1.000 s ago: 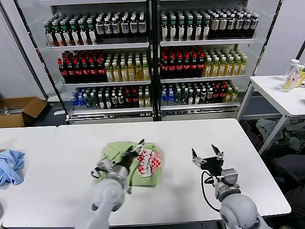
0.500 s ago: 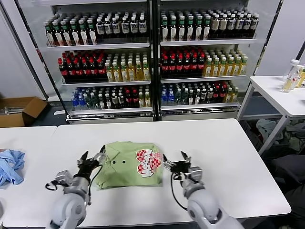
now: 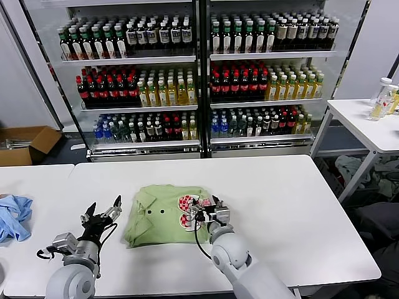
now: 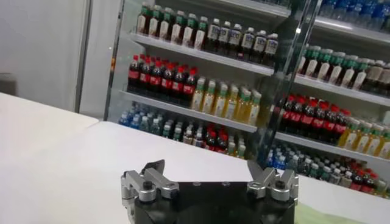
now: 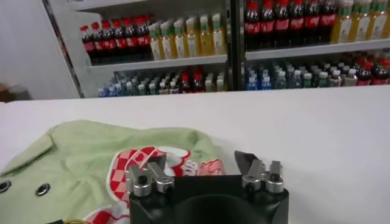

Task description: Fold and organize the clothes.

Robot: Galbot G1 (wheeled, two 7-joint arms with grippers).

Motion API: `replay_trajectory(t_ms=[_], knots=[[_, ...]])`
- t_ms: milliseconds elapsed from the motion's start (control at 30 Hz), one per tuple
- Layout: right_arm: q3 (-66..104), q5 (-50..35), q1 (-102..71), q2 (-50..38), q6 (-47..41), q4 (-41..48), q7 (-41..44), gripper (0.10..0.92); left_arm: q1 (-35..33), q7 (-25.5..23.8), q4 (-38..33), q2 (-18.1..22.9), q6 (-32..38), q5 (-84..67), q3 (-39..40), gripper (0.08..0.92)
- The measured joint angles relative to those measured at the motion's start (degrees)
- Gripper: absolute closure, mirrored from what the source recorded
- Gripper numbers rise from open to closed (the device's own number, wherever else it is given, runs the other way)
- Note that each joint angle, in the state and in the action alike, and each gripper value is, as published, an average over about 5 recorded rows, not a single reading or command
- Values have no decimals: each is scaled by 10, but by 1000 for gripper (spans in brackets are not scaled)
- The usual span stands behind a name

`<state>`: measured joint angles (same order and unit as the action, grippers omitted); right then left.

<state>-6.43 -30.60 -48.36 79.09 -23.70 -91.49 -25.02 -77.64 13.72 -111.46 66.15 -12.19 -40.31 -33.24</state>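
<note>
Nearest you, the left tool hovers with its fingers spread and empty above bare bench at about 8 o'clock from the polo shirt, just off its left edge and not touching it. The right tool sits at the shirt's 3 o'clock edge, right over the red-and-white checkered graphic; its fingers are also spread and pinch nothing, and from the head view you cannot tell whether the tips touch the cloth. The shirt lies near the middle of the bench as a compact rectangle, collar toward 10 o'clock and two dark buttons showing, so the folding looks largely done and you seem to be at the squaring-up stage. Your next move probably calls for closing the right tool alone briefly at the shirt's right edge, low and flat, to smooth or shift the bundle without reopening a fold. Watch the right tool's cable, which loops close over the near right corner and could snag it. Farther out at 9 o'clock lies a light blue garment, well apart; beyond the bench stand drink coolers, a cardboard box and a side table, none in your way.
</note>
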Motion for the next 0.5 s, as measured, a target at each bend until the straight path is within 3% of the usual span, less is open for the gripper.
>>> replay_trajectory(t_ms=[500], knots=[[-20, -8, 40, 20, -3, 68, -3, 736, -26, -2, -18, 0, 1, 11, -8, 177]])
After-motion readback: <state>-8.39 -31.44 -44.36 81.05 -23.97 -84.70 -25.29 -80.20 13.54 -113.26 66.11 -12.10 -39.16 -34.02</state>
